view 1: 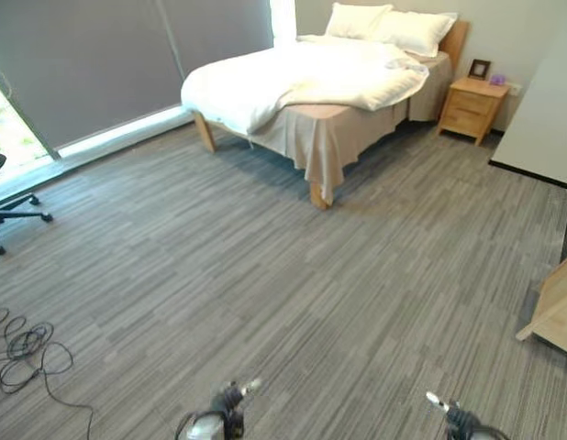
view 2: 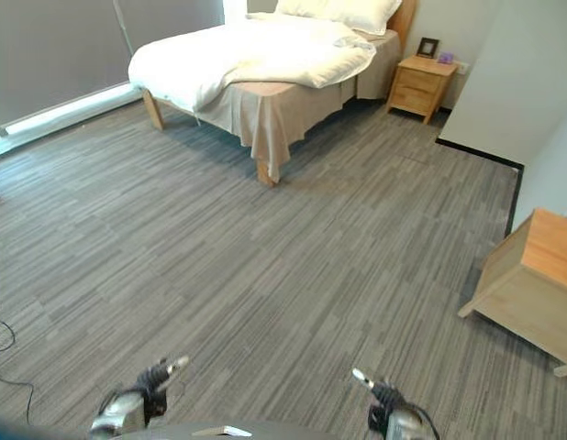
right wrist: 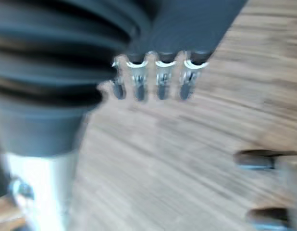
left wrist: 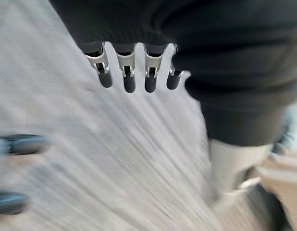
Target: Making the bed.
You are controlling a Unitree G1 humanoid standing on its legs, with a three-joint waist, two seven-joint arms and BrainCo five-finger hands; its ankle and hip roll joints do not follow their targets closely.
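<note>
Across the room stands the wooden bed (view 1: 206, 134), far from both hands. A rumpled white duvet (view 1: 302, 78) lies askew over it and droops off the near left corner. A beige sheet (view 1: 329, 137) hangs bare at the foot, and two white pillows (view 1: 394, 26) rest at the headboard. My left hand (view 1: 227, 403) hangs low over the grey floor, and its fingers (left wrist: 129, 77) are straight with nothing in them. My right hand (view 1: 449, 417) hangs beside it, its fingers (right wrist: 160, 79) straight too and holding nothing.
A wooden nightstand (view 1: 473, 108) with a small picture frame stands right of the bed. A light wooden cabinet (view 2: 531, 284) sits on the floor at my right, beyond it a white wall panel (view 2: 513, 82). An office chair's base (view 1: 4, 215) is at the far left by the blinded window.
</note>
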